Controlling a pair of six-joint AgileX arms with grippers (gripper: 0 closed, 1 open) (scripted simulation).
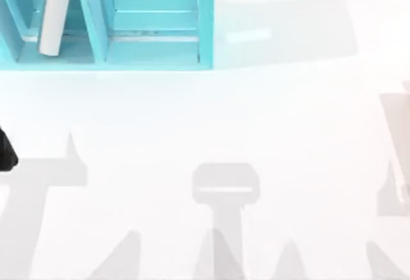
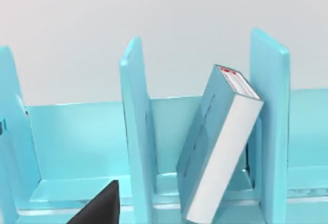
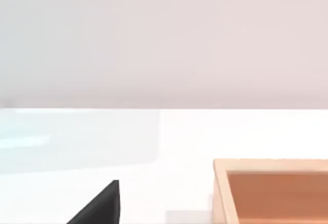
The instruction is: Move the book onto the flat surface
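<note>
The book (image 1: 56,12) stood in the turquoise shelf unit (image 1: 206,24) at the far left corner of the tabletop (image 1: 211,126), not yet on the white surface. From above, its white-grey page edges faced up and the red mark sat at its far end. In the left wrist view the book (image 2: 221,147) leaned tilted inside 1 compartment, between 2 upright dividers, its upper end resting against the divider (image 2: 270,121) on one side and its lower end on the compartment floor. The left arm (image 1: 5,150) showed as a dark shape at the left edge of the tabletop, well apart from the shelf unit; whether the left hand was apart or together could not be told. The right wrist view showed bare tabletop and an orange-brown open box (image 3: 271,190) standing on it.
</note>
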